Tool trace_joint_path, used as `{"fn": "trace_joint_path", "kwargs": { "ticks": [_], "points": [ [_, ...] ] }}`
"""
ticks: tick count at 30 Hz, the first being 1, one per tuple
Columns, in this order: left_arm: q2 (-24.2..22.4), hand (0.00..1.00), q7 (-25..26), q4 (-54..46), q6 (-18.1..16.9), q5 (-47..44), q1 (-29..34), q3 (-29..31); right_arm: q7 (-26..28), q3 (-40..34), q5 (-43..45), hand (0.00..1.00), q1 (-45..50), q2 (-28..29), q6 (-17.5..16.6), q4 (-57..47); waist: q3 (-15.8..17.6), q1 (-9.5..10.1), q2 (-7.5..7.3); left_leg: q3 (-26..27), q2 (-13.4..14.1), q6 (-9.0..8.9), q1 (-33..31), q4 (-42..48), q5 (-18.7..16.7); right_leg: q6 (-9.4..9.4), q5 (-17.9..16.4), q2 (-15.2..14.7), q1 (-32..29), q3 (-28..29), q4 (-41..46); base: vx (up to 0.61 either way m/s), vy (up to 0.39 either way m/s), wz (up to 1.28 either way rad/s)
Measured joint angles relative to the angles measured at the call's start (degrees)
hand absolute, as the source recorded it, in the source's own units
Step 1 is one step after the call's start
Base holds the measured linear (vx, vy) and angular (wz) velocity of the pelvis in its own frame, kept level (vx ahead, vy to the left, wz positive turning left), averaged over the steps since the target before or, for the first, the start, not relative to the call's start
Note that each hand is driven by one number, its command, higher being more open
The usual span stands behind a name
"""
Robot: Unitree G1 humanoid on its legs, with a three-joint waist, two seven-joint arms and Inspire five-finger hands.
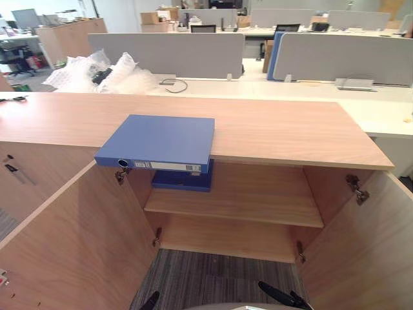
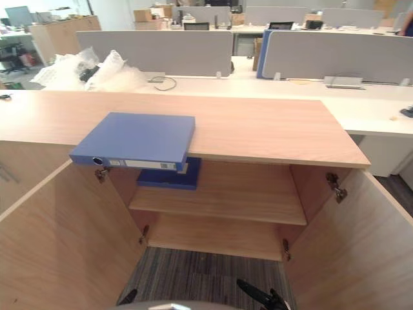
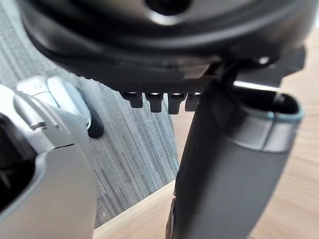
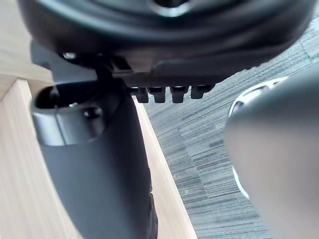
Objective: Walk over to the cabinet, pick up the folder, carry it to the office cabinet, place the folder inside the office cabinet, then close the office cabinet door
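The left hand (image 3: 219,169) hangs low over the carpet (image 1: 206,278), fingers straight and relaxed, thumb extended, gripping nothing. The right hand (image 4: 99,169) hangs likewise beside the right door (image 1: 361,252), slack and empty.

The cabinet (image 1: 277,129) stands directly ahead. The right door and the left door (image 1: 71,245) are both swung fully open. Inside, one shelf (image 1: 258,200) divides the interior into upper and lower compartments.

The folder (image 1: 161,139), blue, lies flat on the cabinet top at the left part of the opening. Its spine faces forward and overhangs the front edge. The spine carries a round finger hole (image 1: 122,163) and a white label (image 1: 171,166); the print on the label is too small to read.

A second blue folder (image 1: 184,179) lies flat on the shelf, directly below the first, at the shelf's left end.

Behind the cabinet stands a white desk (image 1: 290,90) with grey screens (image 1: 168,55). Bubble wrap (image 1: 116,74) and a cable (image 1: 177,84) lie on the desk.
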Motion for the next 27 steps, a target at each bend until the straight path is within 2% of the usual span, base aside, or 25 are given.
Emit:
{"fn": "trace_joint_path", "kwargs": {
  "ticks": [1,3,4,9,11,16,23,26,27],
  "points": [
    [-0.1,1.00,-0.3,-0.3,0.1,-3.1,0.0,-0.1,0.2,1.8,-0.1,1.00,-0.2,-0.3,0.1,0.1,-0.1,-0.04,0.12,0.1,1.5,-0.66,-0.5,-0.4,0.0,-0.64,1.2,2.0,0.6,-0.2,-2.8,0.10,-0.228,-0.07],
    [-0.3,1.00,-0.5,-2.5,0.2,-9.2,0.2,-1.2,0.1,2.5,-0.1,1.00,-0.2,-0.2,0.2,-0.1,-0.1,0.01,-0.01,0.1,3.1,-1.38,-0.2,-0.7,-0.3,-1.10,2.3,4.1,2.2,-0.4,-6.1,0.12,-0.185,-0.05],
    [-0.2,1.00,-0.6,-5.6,0.2,-14.0,0.7,-4.2,0.1,3.3,-0.1,1.00,-0.1,-0.2,0.3,-0.2,0.0,0.04,-0.19,0.1,3.7,-1.82,0.1,-0.8,-0.6,-1.07,2.5,4.9,3.0,-0.3,-7.0,0.10,-0.106,-0.02],
    [-1.0,1.00,-2.6,-26.7,0.0,-23.5,3.2,-16.7,0.2,7.5,-1.9,1.00,0.6,-0.2,0.5,-3.4,-0.3,1.01,-0.19,0.2,3.7,-1.86,0.2,-0.9,-0.7,-0.66,2.9,5.0,3.6,0.1,-8.2,0.09,-0.013,-0.02],
    [-1.0,1.00,-3.5,-33.9,0.0,-25.6,3.3,-18.7,0.2,9.0,-2.3,1.00,0.6,-0.1,0.5,-4.4,-0.3,1.02,-0.23,0.2,3.6,-1.74,0.1,-0.8,-0.7,-0.48,3.5,5.0,3.8,0.2,-8.8,0.03,0.037,-0.05],
    [-1.0,1.00,-2.9,-48.5,-1.3,-25.2,5.4,-18.8,0.1,11.0,-4.1,1.00,0.9,-0.1,0.5,-5.1,-0.2,1.75,-0.36,0.0,2.9,-1.14,0.0,-0.3,-1.8,-0.11,4.5,4.5,5.1,-0.2,-10.5,-0.01,0.054,0.04],
    [-2.1,1.00,2.9,-51.9,-1.5,-18.1,10.9,-18.0,-0.5,11.0,-4.1,1.00,1.6,0.8,0.6,-5.3,-0.7,3.07,-1.65,-3.2,1.0,-0.88,-3.0,1.3,-1.9,0.63,4.9,2.6,5.1,-3.4,-11.2,-0.05,0.040,0.25],
    [-2.9,1.00,5.8,-52.8,-1.5,-16.2,12.3,-17.0,-0.9,11.0,-4.0,1.00,2.5,1.6,0.6,-6.2,-1.2,4.57,-2.30,-4.8,0.4,-0.35,-4.9,2.8,-2.4,0.84,5.0,2.5,4.9,-4.5,-11.5,-0.07,0.018,0.26],
    [-3.1,1.00,6.5,-54.5,-1.4,-16.2,12.8,-16.2,-1.1,11.0,-4.0,1.00,2.6,2.1,0.7,-6.2,-1.4,4.94,-3.02,-5.8,0.1,-0.31,-6.1,4.0,-2.8,0.86,5.0,2.6,4.8,-5.2,-11.6,-0.09,0.005,0.37]
  ]
}}
